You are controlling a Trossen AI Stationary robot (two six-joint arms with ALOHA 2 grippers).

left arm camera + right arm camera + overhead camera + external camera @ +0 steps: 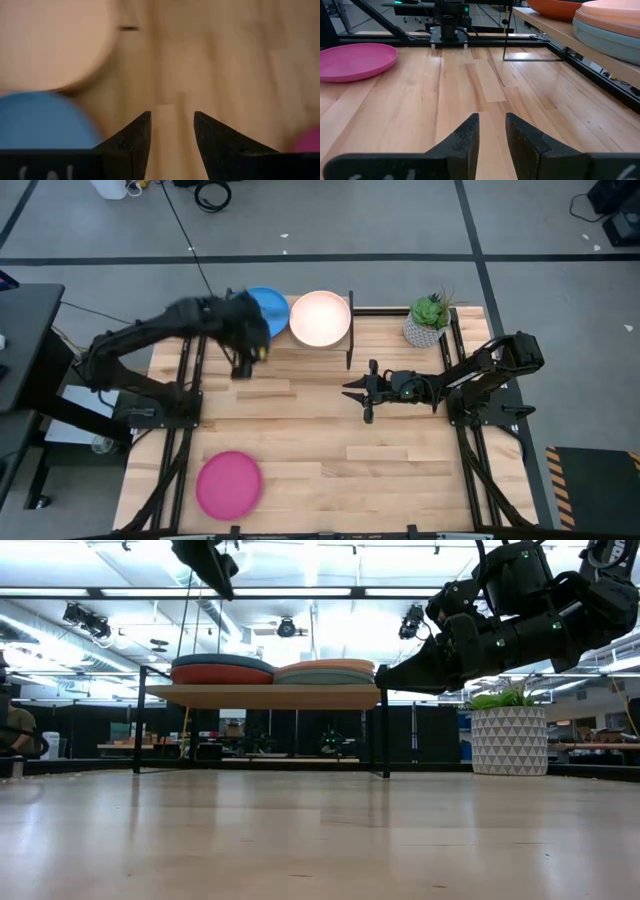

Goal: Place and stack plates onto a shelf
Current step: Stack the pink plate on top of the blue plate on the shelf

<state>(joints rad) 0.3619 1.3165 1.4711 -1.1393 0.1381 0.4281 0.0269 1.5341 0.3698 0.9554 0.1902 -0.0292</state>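
High view puts the left gripper (243, 358) near the shelf's front edge, at about 11 o'clock from the table's centre, beside the blue plate (268, 307). Its arm is blurred here, so the fingers are hard to read from above. The left wrist view shows the two dark fingers (131, 140) parted by a narrow gap, with nothing between them and bare wood below. In that view the blue plate (45, 120) and the tan plate (52, 42) lie side by side, and a sliver of the pink plate (310, 141) shows at the edge.

The right gripper (362, 390) hangs just right of the table's centre, pointing toward 9 o'clock, and is well apart from the shelf. Its fingers (465, 137) stand slightly apart and hold nothing, above the bare tabletop (485, 80).

The shelf (265, 696) stands at 12 o'clock on the table and carries two stacks. From the low view, the left stack (222, 670) shows an orange plate under a dark teal one, and the right stack (325, 672) shows pale teal beneath tan. From above, the tan plate (320, 318) tops the right stack and the blue plate tops the left.

The pink plate (228, 483) lies alone on the tabletop at 7 o'clock, well apart from both grippers. A potted plant (428, 320) stands at 1 o'clock, well to the right of the shelf.
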